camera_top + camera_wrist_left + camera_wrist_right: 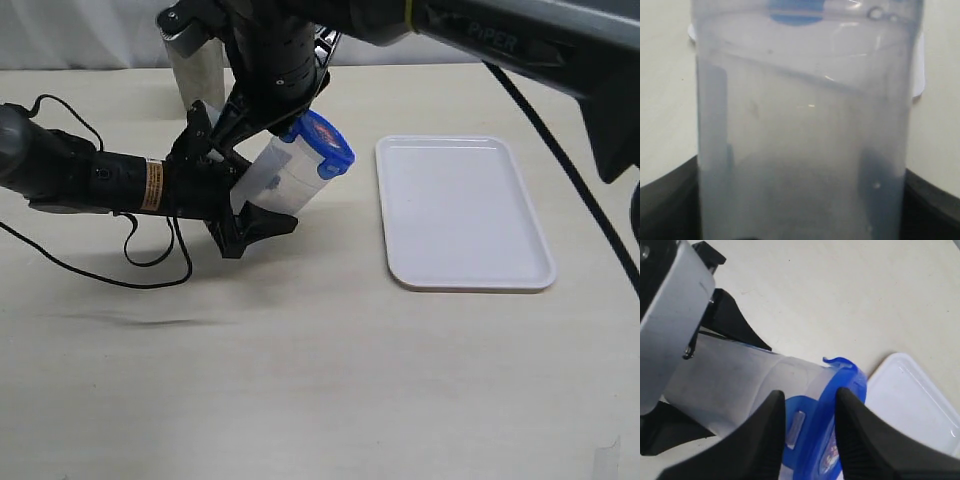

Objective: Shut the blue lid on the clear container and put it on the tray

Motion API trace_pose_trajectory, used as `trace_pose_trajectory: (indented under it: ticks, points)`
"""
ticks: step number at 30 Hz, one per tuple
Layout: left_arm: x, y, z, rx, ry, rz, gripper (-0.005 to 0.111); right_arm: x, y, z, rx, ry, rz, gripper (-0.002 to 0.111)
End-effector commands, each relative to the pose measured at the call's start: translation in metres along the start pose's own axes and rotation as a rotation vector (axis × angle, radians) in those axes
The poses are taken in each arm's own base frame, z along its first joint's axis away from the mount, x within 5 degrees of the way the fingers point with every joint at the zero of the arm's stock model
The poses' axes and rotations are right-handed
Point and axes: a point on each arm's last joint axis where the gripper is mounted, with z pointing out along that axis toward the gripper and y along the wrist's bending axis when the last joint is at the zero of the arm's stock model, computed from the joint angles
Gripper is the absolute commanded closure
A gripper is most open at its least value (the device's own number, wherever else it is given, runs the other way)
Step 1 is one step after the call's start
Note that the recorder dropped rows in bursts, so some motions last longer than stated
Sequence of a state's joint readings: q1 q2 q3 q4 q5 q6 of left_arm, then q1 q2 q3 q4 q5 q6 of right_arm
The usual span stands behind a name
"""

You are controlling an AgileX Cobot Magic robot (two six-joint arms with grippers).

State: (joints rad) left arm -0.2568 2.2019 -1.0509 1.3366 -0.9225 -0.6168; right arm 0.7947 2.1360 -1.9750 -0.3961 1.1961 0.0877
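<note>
The left gripper (pixel 247 188) reached in level from the tabletop's (pixel 300 390) left edge. Its black fingers (pixel 665 205) were closed on the lower body of the clear container (pixel 285 170), one on each side. The container was tilted, with its mouth end leaning up and toward the right edge. In the left wrist view its translucent wall filled almost the whole picture between the two fingers.

The blue lid (pixel 325 145) sat over the container's mouth, and its red-and-white sticker faced up and to the right. One snap tab curled outward at the rim.

The right gripper (pixel 810 402) came down from the far right corner onto the lid. Its fingers (pixel 765 440) stood part-way open, with a side tab of the lid showing in the gap between them. They pinched the lid.

The tray (pixel 465 215) lay flat on the right half of the tabletop, with its long sides running toward the far edge. It sat just beside the lid end of the container and apart from it.

A grey metal cup (pixel 195 70) stood upright by the far edge, behind the two grippers and partly hidden by the right arm.
</note>
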Motion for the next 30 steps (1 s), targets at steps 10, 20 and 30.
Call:
trace_pose_trajectory:
  ticks: [10,20,30]
  points:
    - [-0.013,0.000,-0.003,0.002,-0.076,0.017,0.107,0.005,-0.006,-0.056,-0.120,-0.086,0.016,0.070]
    - [-0.015,-0.002,-0.003,0.024,-0.106,0.053,0.107,0.010,-0.029,-0.110,-0.076,-0.307,0.039,0.086]
    - [-0.024,-0.012,-0.006,0.120,-0.213,0.120,0.107,0.066,-0.065,-0.077,-0.007,-0.383,0.247,0.104]
